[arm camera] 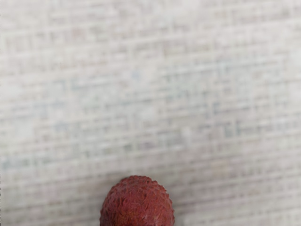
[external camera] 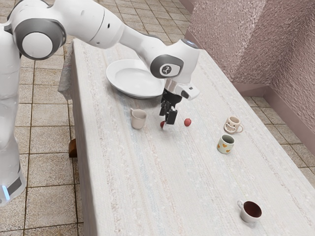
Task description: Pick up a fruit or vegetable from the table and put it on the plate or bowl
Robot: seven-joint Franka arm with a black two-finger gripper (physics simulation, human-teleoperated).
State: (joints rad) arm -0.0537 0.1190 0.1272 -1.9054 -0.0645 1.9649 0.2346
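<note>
Reaching in from 10 o'clock of the exterior view, across the white plate and down toward the counter. Bent sharply at the wrist, with the gripper pointed almost straight down and set low, close over the cloth. Cannot tell whether clenched or released: too dark and too small at the tips to read.

Poised right over a small red fruit, half hidden behind the black of the gripper and peeking out at its 7 o'clock. From the wrist, the same red fruit: rounded, dark red, with a rough, bumpy skin like a lychee's, cut off by the frame's edge, against pale woven cloth. Cannot tell whether resting on the cloth or raised off it. Placed at 5 o'clock of the plate, clear of its rim, and just at 3 o'clock of a beige cup.

At 3 o'clock of the gripper, near but apart, a second red fruit. Farther toward 3 o'clock, a handled mug and a spotted mug. Well off at 5 o'clock, a white mug with a dark inside.
</note>
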